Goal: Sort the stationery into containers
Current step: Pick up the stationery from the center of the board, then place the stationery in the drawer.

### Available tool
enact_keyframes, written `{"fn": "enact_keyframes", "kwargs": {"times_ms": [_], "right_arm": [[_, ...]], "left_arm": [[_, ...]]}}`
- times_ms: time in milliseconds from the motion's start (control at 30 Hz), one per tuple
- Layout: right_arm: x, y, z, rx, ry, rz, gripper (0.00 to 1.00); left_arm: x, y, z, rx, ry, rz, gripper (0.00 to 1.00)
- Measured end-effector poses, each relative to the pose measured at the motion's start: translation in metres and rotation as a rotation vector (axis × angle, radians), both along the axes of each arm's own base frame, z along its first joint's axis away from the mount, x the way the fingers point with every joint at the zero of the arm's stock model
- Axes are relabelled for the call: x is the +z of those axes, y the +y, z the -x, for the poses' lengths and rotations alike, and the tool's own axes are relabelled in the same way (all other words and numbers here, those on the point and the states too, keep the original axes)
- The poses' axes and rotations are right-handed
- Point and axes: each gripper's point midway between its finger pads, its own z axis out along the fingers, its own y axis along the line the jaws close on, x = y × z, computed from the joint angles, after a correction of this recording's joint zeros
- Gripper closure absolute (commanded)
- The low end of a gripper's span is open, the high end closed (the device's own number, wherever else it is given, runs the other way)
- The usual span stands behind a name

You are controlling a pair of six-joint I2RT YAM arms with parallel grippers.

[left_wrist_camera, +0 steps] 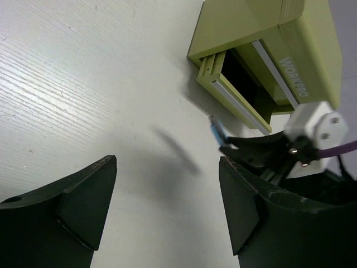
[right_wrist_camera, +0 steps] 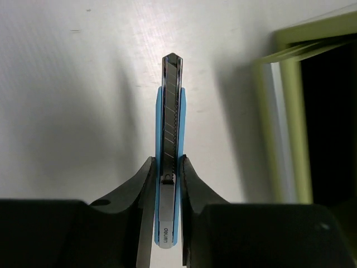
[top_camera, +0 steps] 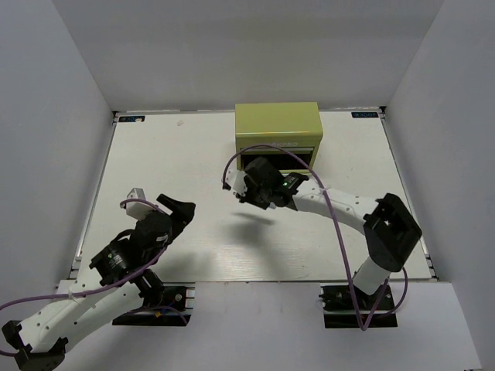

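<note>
- Right end effector (right_wrist_camera: 167,164): clenched on a slim blue cutter (right_wrist_camera: 170,111), which is gripped near its tail. The segmented blade end points forward, away from the wrist.
- Cutter is held off the counter (top_camera: 178,154), just in front of the yellow-green chest (top_camera: 278,124). It is apart from the chest and not yet over the opening.
- Left end effector (left_wrist_camera: 167,162): released, fingers spread wide with nothing between them. It hangs over bare counter, well to the left of the chest.
- Chest: one drawer (left_wrist_camera: 231,92) stands pulled out towards the arms. The face above it carries white lettering.
- Drawer contents: the interior reads as plain black in both wrist views (too dark to count anything), so I cannot tell what is inside.
- Progress, judged: the overhead view shows no other stick lying loose on the counter. This is probably a late item, perhaps the last, but what is already stored cannot be checked.
- Left to do, judged: carry the cutter over the open drawer and release it there. Shutting the drawer may follow, if the task wants that.
- Caution: the blade looks drawn back, but the cutter's tip could still catch on the drawer rim on the way in.
</note>
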Motion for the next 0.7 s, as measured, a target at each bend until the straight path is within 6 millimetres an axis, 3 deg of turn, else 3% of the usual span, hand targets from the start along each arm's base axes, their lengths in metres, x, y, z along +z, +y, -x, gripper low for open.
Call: {"fn": "enact_keyframes", "kwargs": {"times_ms": [133, 433, 700], "right_arm": [[0.028, -0.012, -0.025, 0.032, -0.103, -0.011, 1.0], [0.047, -0.049, -0.077, 0.119, -0.271, 0.088, 1.0], [0.07, -0.058, -0.125, 0.181, -0.371, 0.117, 1.0]], "left_arm": [[-0.002, -0.003, -0.001, -0.006, 0.0, 0.009, 0.16], [-0.003, -0.007, -0.002, -0.016, -0.005, 0.025, 0.15], [-0.004, -0.009, -0.003, -0.018, -0.01, 0.032, 0.15]]}}
